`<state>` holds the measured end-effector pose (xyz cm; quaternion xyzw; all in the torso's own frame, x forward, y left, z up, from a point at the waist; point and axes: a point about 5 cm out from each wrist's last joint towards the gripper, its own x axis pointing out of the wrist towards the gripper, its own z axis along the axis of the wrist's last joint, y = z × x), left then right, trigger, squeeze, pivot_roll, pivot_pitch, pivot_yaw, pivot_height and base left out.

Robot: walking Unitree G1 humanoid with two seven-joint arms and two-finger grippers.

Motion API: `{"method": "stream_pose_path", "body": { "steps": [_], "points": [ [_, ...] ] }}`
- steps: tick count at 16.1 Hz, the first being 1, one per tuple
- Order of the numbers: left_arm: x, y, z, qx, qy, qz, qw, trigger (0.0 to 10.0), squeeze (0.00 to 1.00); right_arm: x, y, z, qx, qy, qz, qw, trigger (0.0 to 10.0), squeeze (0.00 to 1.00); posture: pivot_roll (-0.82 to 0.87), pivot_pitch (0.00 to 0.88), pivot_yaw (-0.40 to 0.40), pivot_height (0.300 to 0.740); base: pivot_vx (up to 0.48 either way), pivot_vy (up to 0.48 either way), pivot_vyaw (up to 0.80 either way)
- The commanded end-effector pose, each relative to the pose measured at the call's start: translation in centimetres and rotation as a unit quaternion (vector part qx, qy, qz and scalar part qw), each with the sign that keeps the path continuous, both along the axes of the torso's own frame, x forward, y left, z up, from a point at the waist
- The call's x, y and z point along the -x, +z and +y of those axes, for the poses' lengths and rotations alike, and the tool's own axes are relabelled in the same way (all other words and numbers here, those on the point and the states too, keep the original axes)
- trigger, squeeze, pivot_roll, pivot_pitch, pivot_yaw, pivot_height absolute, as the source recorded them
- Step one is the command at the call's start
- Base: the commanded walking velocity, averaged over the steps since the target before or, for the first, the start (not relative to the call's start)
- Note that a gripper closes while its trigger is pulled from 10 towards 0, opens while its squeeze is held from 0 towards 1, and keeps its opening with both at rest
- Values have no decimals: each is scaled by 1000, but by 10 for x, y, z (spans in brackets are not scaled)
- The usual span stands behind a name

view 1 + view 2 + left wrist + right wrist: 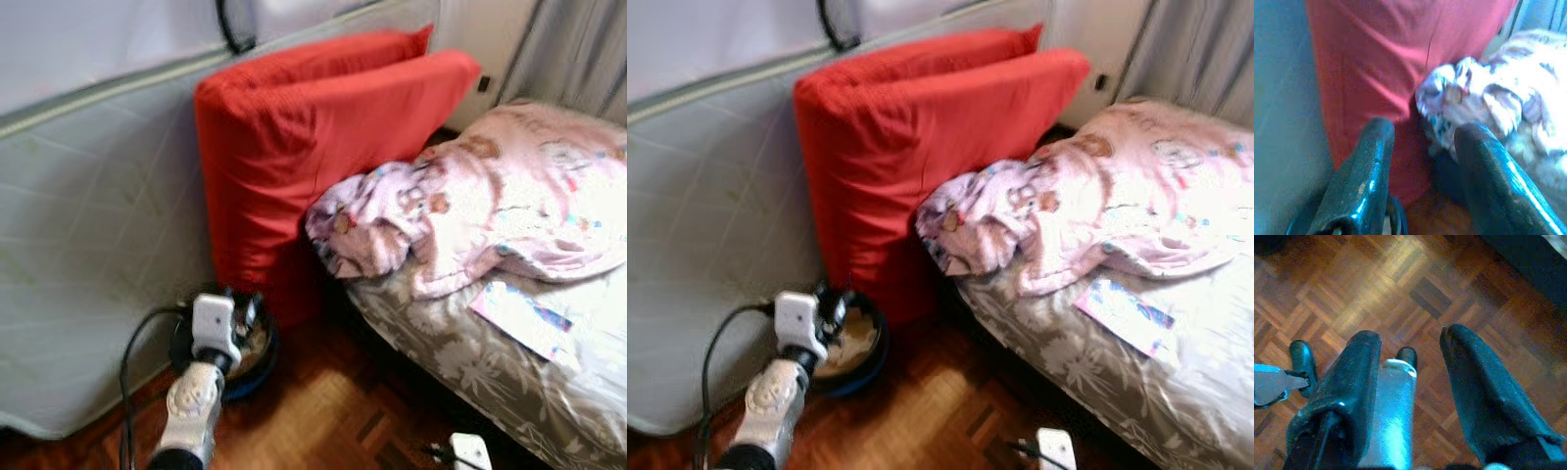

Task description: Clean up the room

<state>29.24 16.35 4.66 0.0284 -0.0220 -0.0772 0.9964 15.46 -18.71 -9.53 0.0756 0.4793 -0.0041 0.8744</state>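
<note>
A big red cushion [304, 147] stands on end between a leaning grey mattress [88, 245] and the bed. A crumpled pink patterned blanket [470, 196] lies on the bed and hangs over its corner against the cushion. At the cushion's foot, a dark blue round bowl [260, 370] with something pale inside sits on the floor. My left gripper [245, 305] hovers just above that bowl, open, with nothing between its fingers [1371, 161]; it faces the cushion and the blanket [1488, 93]. My right gripper [1410, 335] hangs open over the parquet.
The bed [460, 367] with a grey flowered sheet takes up the right side, and a colourful booklet [524, 318] lies on it. The white camera housing with a cord [470, 450] on my right gripper is above the wooden floor. Curtains [578, 49] hang at the back right.
</note>
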Motion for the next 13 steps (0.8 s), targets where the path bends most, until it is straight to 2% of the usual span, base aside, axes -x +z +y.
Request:
{"method": "stream_pose_path", "body": {
  "steps": [1,4,5,6,7,8,11,13],
  "points": [
    [3,3,4,-9,3,-7,1000,10000,0,2,-1,2,-4,-7,1,1000,10000,0,-24,29,-3,740,0,0,0],
    [29,4,14,-22,24,-23,999,10000,0,3,-1,1,-5,-11,0,1000,10000,0,-25,29,3,740,0,0,0],
    [49,2,23,-28,41,-21,999,10000,0,3,-1,1,-4,-10,1,1000,10000,0,-22,29,2,740,0,0,0],
    [60,0,27,-36,45,-17,998,10000,0,4,-1,1,-3,-9,1,1000,10000,0,-22,29,3,740,0,0,0],
    [69,-1,29,-39,50,-11,998,10000,0,4,-1,1,-3,-10,1,1000,10000,0,-19,32,2,740,0,0,0],
    [73,-5,30,-52,54,5,997,10000,0,4,-2,0,-3,-10,1,1000,10000,0,-17,31,8,740,0,0,0],
    [69,-37,39,-24,79,104,991,10000,0,5,-2,1,-4,-7,1,1000,10000,0,-4,16,4,740,0,0,0],
    [81,-70,47,-52,76,206,974,10000,0,4,-1,2,-5,-9,-2,1000,10000,0,-13,20,-1,740,0,0,0]
  ]
}}
